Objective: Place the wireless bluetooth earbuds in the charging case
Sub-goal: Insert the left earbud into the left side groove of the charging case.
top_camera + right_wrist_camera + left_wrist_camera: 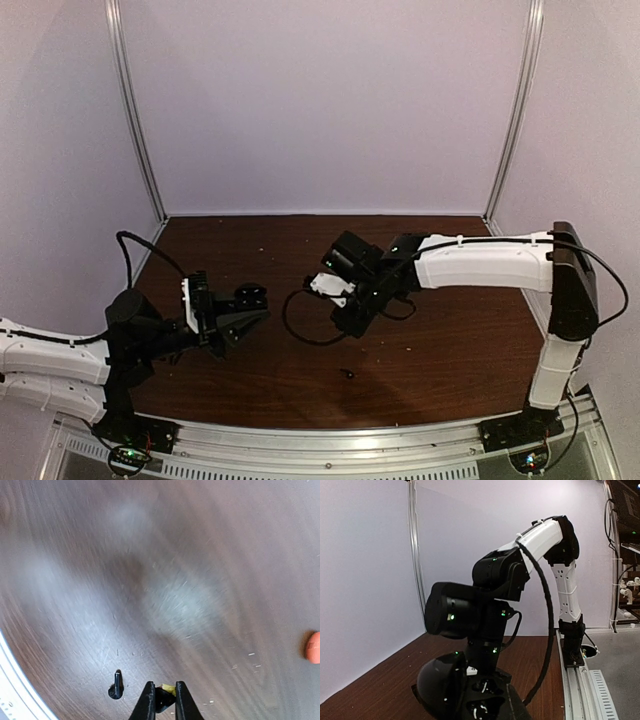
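A: Locations, finger state?

B: Black bud (116,685) loose on table (250,250), just beside right gripper (163,691), near front rail (330,440); orange bud (313,647) well apart, at view edge; right fingers (148,702) almost closed on a dark bit (168,686), likely another bud, unconfirmed; left gripper (238,318) at case (250,296), opening not discernible.

A: Handling?

B: Probably light, hard, slick, prone to rolling; best pinched gently across the body; plenty of bare table between arms; careful near rail.
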